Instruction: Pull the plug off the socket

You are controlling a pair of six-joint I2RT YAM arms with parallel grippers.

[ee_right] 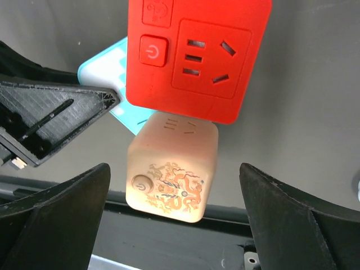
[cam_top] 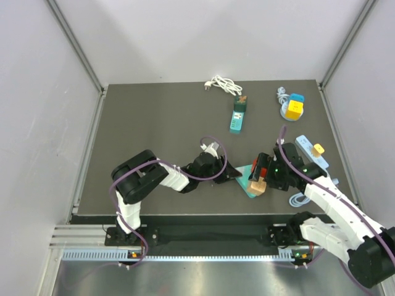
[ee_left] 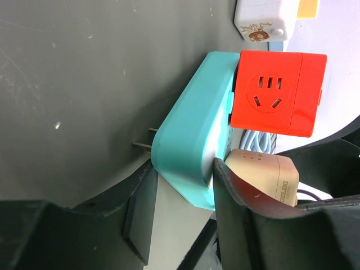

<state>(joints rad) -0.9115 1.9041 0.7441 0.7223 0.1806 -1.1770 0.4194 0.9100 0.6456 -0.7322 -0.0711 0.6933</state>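
Note:
The socket is a teal power strip (cam_top: 245, 180) (ee_left: 191, 124) with a red cube plug (cam_top: 262, 165) (ee_left: 275, 93) (ee_right: 194, 56) and a beige cube plug (cam_top: 257, 186) (ee_left: 264, 171) (ee_right: 171, 163) seated on it. My left gripper (cam_top: 234, 174) (ee_left: 184, 167) straddles the strip's near end, with both fingers against its sides. My right gripper (cam_top: 261, 180) (ee_right: 174, 169) stands wide open on either side of the beige plug, with clear gaps both sides. The beige plug has a dragon print and a power button.
A second teal strip (cam_top: 238, 115) with a brown plug lies further back. A coiled white cable (cam_top: 222, 85) is behind it. A yellow-and-blue cube (cam_top: 293, 108) sits at the back right. A white strip with a yellow plug (cam_top: 311, 151) lies behind my right arm.

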